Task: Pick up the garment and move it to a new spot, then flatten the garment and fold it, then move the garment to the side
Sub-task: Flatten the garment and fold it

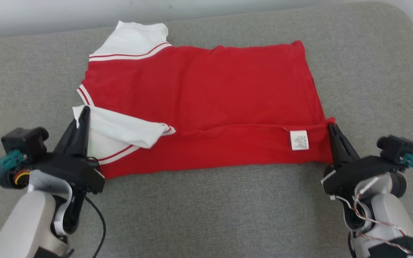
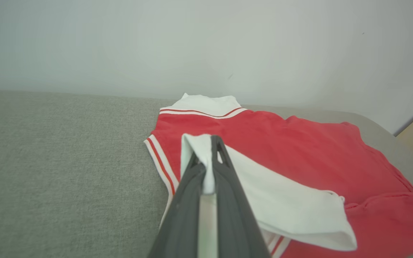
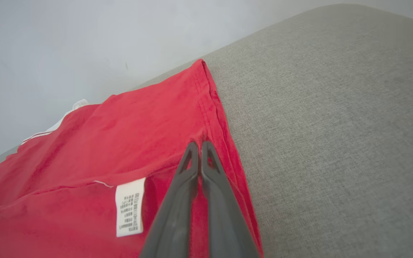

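Head view gives us the red garment [image 1: 206, 89] spread across the middle of the frame on the grey cushion [image 1: 228, 208], its near edge folded up (white label [image 1: 299, 140] showing). At lower left our left gripper [image 1: 84, 114] is clamped on the white sleeve [image 1: 127, 130]. At lower right our right gripper [image 1: 332, 128] is pinched shut on the hem corner [image 1: 326, 122].

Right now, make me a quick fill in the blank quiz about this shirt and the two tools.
1. The left tool is shut on a sleeve coloured ____.
2. The right tool pinches the garment at a corner coloured ____.
3. The care label lies nearer the ____ tool.
Missing words: white; red; right.
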`<state>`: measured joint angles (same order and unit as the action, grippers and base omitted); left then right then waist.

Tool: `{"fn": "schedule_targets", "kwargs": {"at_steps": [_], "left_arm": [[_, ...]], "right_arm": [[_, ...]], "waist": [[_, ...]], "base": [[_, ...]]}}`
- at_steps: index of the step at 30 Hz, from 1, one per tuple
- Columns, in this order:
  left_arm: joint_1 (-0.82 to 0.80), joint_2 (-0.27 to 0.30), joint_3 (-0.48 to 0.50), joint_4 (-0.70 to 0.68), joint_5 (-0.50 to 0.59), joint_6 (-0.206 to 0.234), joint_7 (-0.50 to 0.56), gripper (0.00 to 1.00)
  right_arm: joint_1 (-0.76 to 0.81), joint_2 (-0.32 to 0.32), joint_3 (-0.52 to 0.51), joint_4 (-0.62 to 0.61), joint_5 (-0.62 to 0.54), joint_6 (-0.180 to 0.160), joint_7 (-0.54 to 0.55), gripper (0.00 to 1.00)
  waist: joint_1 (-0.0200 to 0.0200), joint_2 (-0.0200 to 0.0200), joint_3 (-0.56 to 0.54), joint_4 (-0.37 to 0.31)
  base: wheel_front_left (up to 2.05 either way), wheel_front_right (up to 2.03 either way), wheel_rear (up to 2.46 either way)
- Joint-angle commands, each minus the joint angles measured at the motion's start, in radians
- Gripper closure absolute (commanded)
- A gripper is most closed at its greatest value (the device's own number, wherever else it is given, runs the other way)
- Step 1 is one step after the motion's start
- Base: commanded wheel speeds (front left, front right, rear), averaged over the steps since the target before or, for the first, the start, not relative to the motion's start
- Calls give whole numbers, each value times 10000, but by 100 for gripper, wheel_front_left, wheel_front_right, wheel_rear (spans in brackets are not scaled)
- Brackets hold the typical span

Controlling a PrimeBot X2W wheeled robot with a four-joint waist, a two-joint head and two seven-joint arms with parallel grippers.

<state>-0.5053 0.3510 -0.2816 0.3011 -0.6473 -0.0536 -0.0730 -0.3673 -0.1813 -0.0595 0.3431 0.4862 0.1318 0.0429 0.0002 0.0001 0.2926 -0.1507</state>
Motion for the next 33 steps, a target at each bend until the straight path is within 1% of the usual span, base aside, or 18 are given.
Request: {"fn": "schedule_targets", "kwargs": {"at_steps": [1,2,7,8,9,10,15,20,22,24,29,33], "left_arm": [[-333,57,-70,335,166,-96,20,100],[-333,57,-70,335,166,-96,20,100],[-1024,-18,-219,1353,210,-303,-234,100],[-1115,-47,-256,1551,222,-330,-274,98],[-1193,-49,-320,1712,285,-335,-353,24],[-1259,-69,-367,1856,320,-377,-432,0],[-1198,-158,-324,2316,354,-394,-1127,0],[-765,-143,-180,2255,363,-298,-1567,0],[-484,-159,-179,2074,392,-258,-1646,0],[-157,-135,-199,1879,473,-105,-1690,0],[713,-191,-248,1511,376,91,-1666,0],[1188,-22,-385,1508,441,142,-1510,0]], "right_arm": [[-352,-14,119,315,-68,-24,-112,100],[-352,-14,119,315,-68,-24,-112,100],[-1153,-117,432,1298,-146,-24,-565,100],[-1257,-139,501,1468,-142,-24,-658,64],[-1342,-156,574,1599,-134,-24,-739,7],[-1412,-173,654,1733,-85,-24,-811,0],[-1358,-394,871,2039,79,-24,-1282,0],[-844,-730,871,1899,393,-24,-1499,0],[-608,-840,889,1808,377,-24,-1525,0],[-406,-917,883,1746,332,-24,-1564,0],[-78,-859,704,1723,325,-24,-1541,0],[-52,-773,735,1749,164,-24,-1460,0]], "waist": [[-2,-1,234,-145],[-2,-1,234,-145],[-2,-1,343,-157],[-2,-1,341,-154],[-2,-1,328,-146],[-2,-1,305,-139],[-2,-1,45,-66],[-2,-1,-188,128],[-2,-1,-246,172],[-2,-1,-271,206],[-2,-1,-247,248],[-2,-1,-182,207]], "base": [[0,0,0],[0,0,0],[0,0,0],[0,0,0],[0,0,0],[0,0,0],[0,0,0],[0,0,0],[0,0,0],[0,0,0],[0,0,0],[0,0,0]]}}
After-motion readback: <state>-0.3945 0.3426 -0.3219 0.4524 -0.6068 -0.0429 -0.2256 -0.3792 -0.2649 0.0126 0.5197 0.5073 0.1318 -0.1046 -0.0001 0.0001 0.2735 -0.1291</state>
